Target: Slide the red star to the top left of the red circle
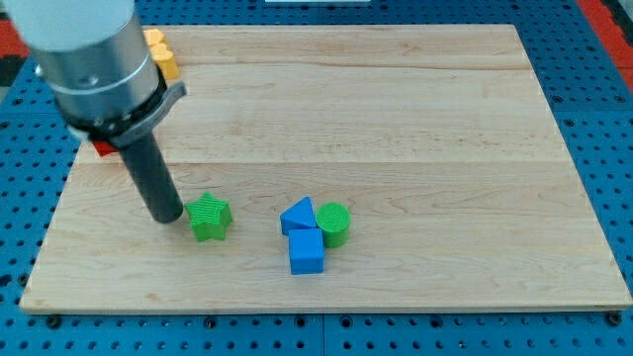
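Beside green star (209, 217), my tip (166, 219).

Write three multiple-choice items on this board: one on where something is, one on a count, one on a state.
1. Where is my tip relative to the green star?
A. just to its left in the view
B. to its right
C. resting on top of it

2. How many blue blocks show?
A. one
B. two
C. four

3. How do the blue triangle and blue cube stand?
A. far apart
B. stacked
C. close together, cube toward the view's bottom

Answers:
1 A, the rod ends beside the star's left edge.
2 B, only the triangle and the cube are blue; the green cylinder sits at their right.
3 C, the cube lies right below the triangle, both flat on the board.
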### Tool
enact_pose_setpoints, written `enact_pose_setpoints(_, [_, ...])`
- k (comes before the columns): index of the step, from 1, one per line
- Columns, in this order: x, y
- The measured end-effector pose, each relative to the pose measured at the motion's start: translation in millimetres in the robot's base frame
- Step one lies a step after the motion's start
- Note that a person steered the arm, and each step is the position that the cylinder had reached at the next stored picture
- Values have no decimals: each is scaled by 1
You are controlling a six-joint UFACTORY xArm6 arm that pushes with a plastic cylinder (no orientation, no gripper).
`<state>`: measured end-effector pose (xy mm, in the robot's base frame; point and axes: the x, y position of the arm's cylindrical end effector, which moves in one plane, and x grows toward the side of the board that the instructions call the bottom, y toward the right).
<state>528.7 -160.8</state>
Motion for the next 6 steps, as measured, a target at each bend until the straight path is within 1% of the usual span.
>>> enact_pose_setpoints(1, [5,23])
enact_pose_setpoints(2, [5,3])
enact_pose_setpoints(3, [-14,-108])
enact_pose_setpoints(4, [-55,-144])
enact_pose_setpoints(5, [-78,-124])
enact_pose_setpoints(6, [-127,-93])
